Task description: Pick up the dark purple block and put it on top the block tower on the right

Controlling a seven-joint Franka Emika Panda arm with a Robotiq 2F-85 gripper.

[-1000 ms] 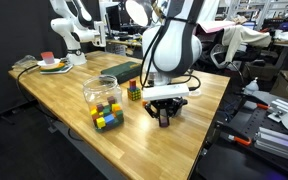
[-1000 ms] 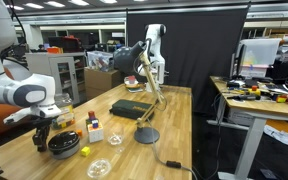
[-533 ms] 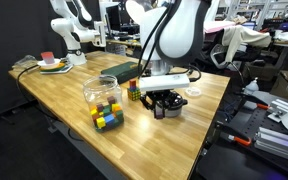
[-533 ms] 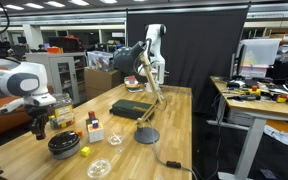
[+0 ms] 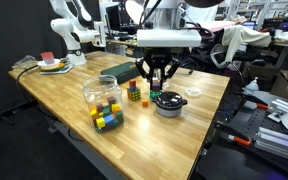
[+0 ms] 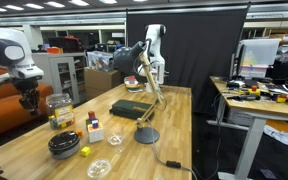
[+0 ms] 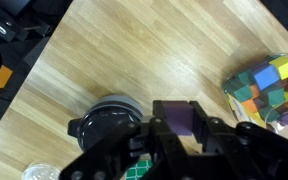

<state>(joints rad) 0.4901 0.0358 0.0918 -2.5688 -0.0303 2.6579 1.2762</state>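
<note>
My gripper point(image 7: 179, 135) is shut on the dark purple block point(image 7: 179, 117), which sits between the fingers in the wrist view. In both exterior views the gripper point(image 5: 156, 76) point(image 6: 27, 100) hangs well above the table, over the area beside the black bowl point(image 5: 167, 103). A stack of coloured blocks point(image 5: 134, 92) stands on the table just below and to the left of the gripper, with a shorter one point(image 5: 147, 98) beside it. A green-and-white cube point(image 7: 134, 172) shows under the fingers in the wrist view.
A glass jar of coloured blocks point(image 5: 104, 101) point(image 7: 269, 90) point(image 6: 57, 108) stands near the front edge. The black bowl point(image 7: 109, 115) point(image 6: 64, 145) and a clear lid point(image 5: 193, 91) lie nearby. A dark case point(image 5: 121, 70), a desk lamp point(image 6: 146, 134) and a loose yellow block point(image 6: 85, 151) are also on the table.
The gripper has risen from table level beside the black bowl to well above the table, carrying the purple block.
</note>
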